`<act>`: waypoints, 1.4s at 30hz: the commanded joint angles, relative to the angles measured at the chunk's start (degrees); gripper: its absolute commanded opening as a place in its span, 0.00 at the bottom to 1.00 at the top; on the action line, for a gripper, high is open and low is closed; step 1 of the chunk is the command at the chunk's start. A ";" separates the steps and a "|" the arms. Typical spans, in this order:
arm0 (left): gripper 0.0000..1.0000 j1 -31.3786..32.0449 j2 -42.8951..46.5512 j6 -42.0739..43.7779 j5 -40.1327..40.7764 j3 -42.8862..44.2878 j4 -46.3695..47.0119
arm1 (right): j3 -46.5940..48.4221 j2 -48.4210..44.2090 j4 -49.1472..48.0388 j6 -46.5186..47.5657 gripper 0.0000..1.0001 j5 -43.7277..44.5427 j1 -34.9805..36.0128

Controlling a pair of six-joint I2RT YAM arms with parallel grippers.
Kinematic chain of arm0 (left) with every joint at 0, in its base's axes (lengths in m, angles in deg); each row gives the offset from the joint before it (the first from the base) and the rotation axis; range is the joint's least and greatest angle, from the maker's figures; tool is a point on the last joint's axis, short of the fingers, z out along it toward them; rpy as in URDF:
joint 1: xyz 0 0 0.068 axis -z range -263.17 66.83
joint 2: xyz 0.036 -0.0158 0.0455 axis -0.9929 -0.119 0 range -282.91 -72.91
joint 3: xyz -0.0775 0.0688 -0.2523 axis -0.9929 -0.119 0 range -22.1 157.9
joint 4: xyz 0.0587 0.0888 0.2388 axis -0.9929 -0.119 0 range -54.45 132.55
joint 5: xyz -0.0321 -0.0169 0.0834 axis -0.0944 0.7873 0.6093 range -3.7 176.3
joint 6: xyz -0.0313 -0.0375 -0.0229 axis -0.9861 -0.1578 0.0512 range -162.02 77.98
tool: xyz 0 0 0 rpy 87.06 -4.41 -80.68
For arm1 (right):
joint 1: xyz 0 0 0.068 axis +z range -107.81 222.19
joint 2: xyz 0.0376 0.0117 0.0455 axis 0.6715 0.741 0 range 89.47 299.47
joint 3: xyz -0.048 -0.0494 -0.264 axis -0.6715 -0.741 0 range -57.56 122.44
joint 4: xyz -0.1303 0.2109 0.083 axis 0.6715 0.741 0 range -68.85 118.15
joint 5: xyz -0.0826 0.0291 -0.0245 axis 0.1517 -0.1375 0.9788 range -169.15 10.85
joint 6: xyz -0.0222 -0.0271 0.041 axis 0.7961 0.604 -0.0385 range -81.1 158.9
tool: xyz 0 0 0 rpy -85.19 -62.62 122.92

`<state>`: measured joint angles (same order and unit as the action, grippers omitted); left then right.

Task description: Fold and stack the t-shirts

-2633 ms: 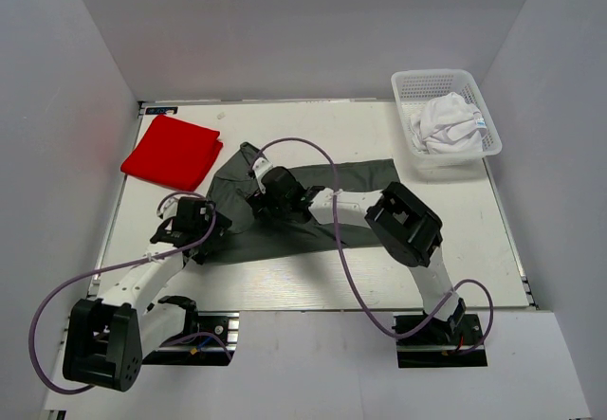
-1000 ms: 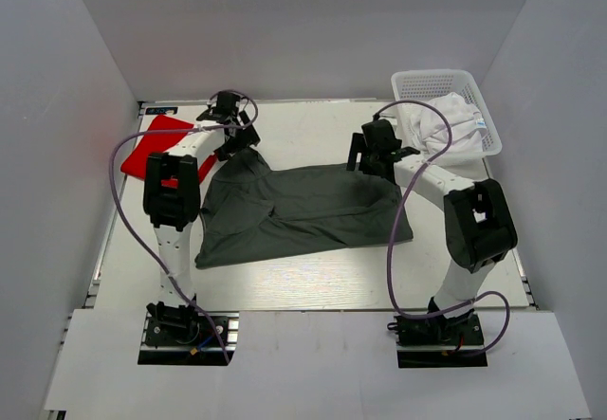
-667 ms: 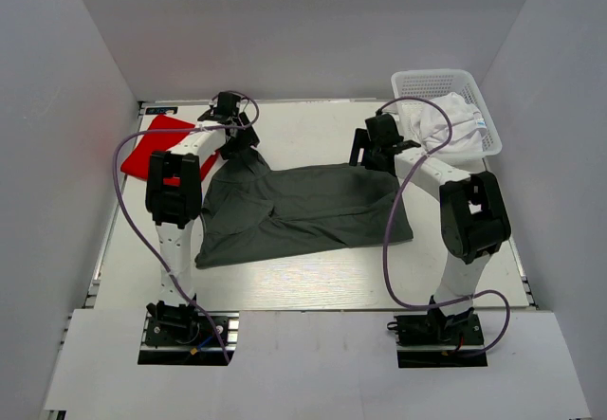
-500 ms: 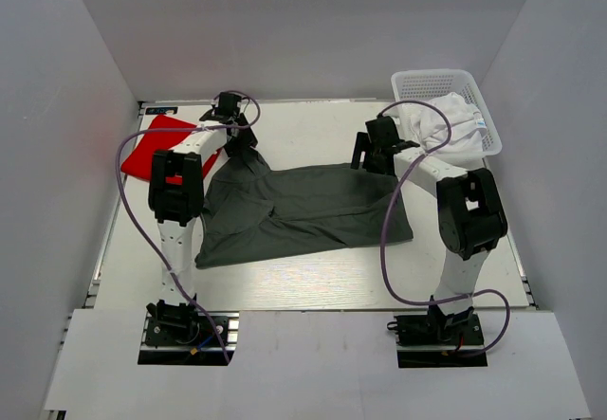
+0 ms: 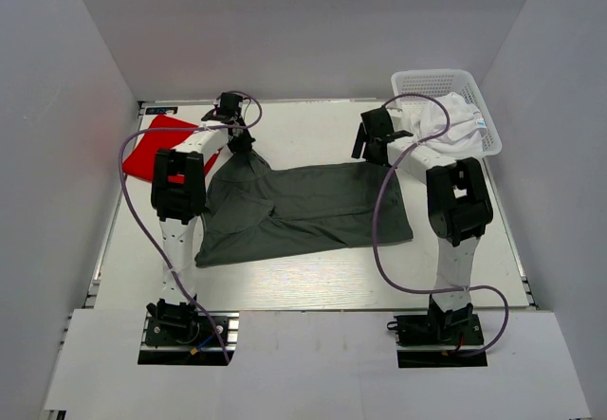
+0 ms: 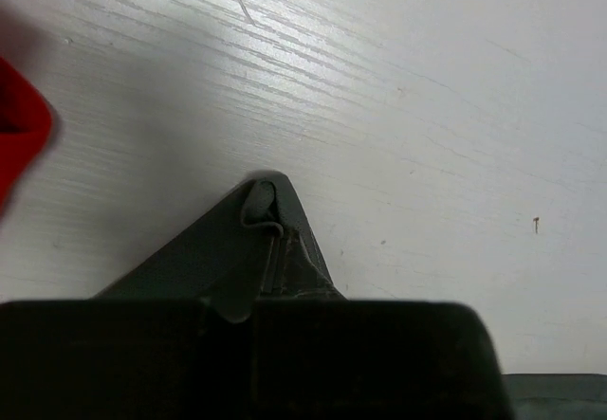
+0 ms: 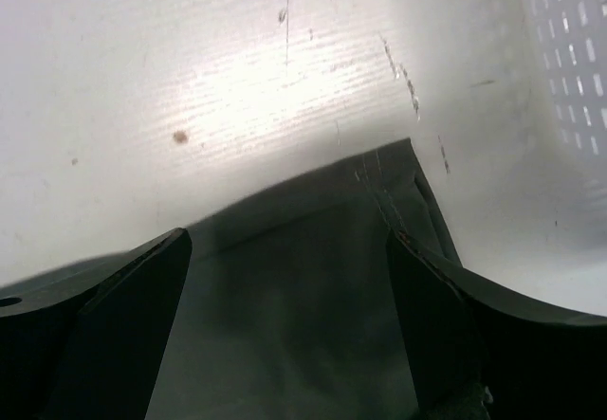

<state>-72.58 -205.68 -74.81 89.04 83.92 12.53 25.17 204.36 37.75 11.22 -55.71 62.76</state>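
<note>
The dark grey t-shirt (image 5: 303, 207) lies spread across the middle of the table. My left gripper (image 5: 239, 143) is shut on its far left corner, which is drawn up into a peak; the left wrist view shows that pinched corner (image 6: 270, 240) sticking out past the closed gripper (image 6: 251, 306). My right gripper (image 5: 372, 145) stands open over the far right corner, and the grey cloth (image 7: 294, 297) lies between its fingers (image 7: 123, 325). The red t-shirt (image 5: 152, 150) sits folded at the far left. The white t-shirt (image 5: 446, 121) lies crumpled in the basket.
The white mesh basket (image 5: 403, 83) stands at the far right corner, close to my right gripper; its wall (image 7: 569, 60) shows in the right wrist view. The red cloth edge (image 6: 14, 145) lies just left of the left gripper. Bare table (image 5: 313, 278) runs along the near side.
The left gripper has closed on the grey shirt's far left corner, bunching it into a peak. The right gripper has shifted slightly farther back, still open.
</note>
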 commanded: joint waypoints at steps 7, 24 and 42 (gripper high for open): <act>0.00 -0.31 5.42 1.51 1.74 -1.16 -0.13 | 8.57 6.30 4.22 -5.28 0.90 5.21 -1.06; 0.00 -0.31 11.39 2.03 4.11 -6.34 0.31 | 10.52 10.97 3.70 -5.72 0.35 2.13 -1.68; 0.00 0.84 28.34 -2.79 7.19 -25.56 -0.13 | -8.90 -8.53 -10.18 2.97 0.00 1.70 -0.45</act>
<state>-72.27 -184.57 -75.10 94.64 63.13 12.44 18.57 201.26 33.90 10.61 -53.28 61.78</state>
